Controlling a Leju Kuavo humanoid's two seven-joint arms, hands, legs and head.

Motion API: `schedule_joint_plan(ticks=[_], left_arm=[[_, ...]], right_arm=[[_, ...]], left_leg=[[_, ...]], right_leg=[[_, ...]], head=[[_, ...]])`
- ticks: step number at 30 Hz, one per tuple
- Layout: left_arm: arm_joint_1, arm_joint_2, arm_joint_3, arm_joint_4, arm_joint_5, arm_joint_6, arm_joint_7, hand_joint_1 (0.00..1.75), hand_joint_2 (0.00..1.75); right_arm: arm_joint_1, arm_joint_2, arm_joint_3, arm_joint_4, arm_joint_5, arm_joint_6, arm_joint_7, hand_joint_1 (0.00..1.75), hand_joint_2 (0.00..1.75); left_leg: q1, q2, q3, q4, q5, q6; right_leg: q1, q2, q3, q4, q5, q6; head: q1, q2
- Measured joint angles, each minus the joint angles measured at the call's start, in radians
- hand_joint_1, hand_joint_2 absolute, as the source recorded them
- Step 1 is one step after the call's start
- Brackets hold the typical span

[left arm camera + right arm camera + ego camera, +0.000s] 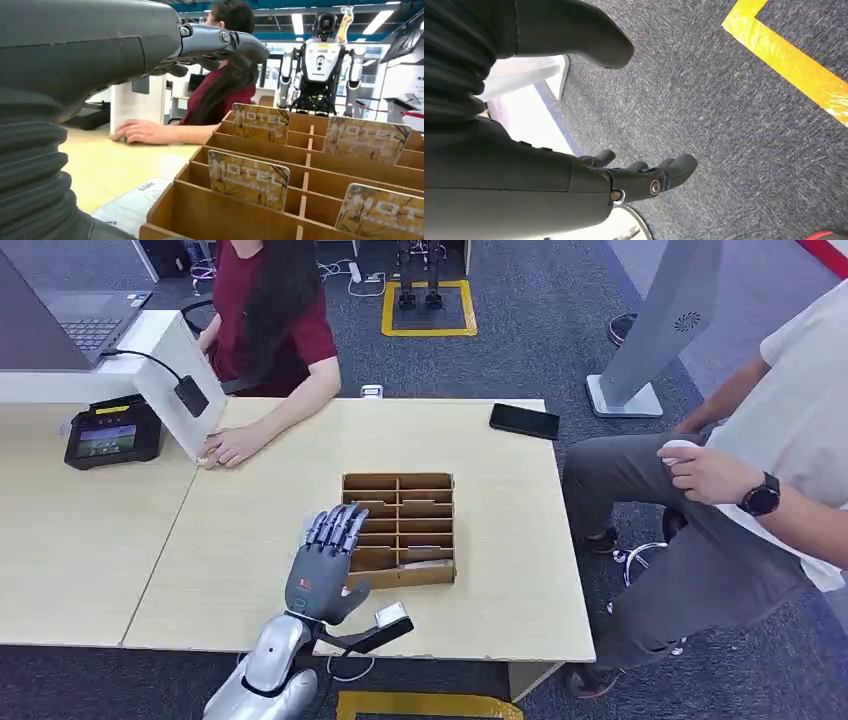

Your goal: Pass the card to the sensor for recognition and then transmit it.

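Pale wood counter [250, 570] is carrying a brown slotted card rack [400, 527] near its front edge, with a dark sensor terminal [103, 433] sitting well apart on the far left beside a white partition. I am holding the left hand [325, 562] just beside the rack's left side, fingers extended and apart, gripping nothing; its fingertips are overlapping the rack's left column of slots in the head view. Cards [248, 179] are standing upright in the slots, long axis running across the rack, top edges exposed; the nearest card is lying just ahead of the left hand's fingers [220, 42] and below them in the wrist view. I am judging the left hand the nearer by far: the right hand [639, 175] is hanging over grey carpet, fingers loosely apart, holding nothing. No card is being grasped yet. One person's hand [232, 447] is resting on the counter by the partition; another person is sitting at the right. A black phone [524, 421] is lying at the far edge
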Motion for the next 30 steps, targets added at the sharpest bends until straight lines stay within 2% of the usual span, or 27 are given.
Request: schedule_joint_plan(ticks=[24, 30], left_arm=[[0.000, 0.000, 0.000, 0.020, 0.008, -0.019, 0.000, 0.00, 1.75], [0.000, 0.001, 0.000, 0.024, 0.008, -0.052, 0.000, 0.00, 1.75]], right_arm=[[0.000, -0.001, 0.000, 0.000, 0.000, 0.002, -0.002, 0.00, 1.75], [0.000, -0.002, 0.000, 0.000, 0.000, 0.003, -0.003, 0.00, 1.75]], left_leg=[[0.000, 0.000, 0.000, 0.000, 0.000, 0.000], [0.000, 0.000, 0.000, 0.000, 0.000, 0.000]], right_leg=[[0.000, 0.000, 0.000, 0.000, 0.000, 0.000], [0.000, 0.000, 0.000, 0.000, 0.000, 0.000]], head=[[0.000, 0.000], [0.000, 0.000]])
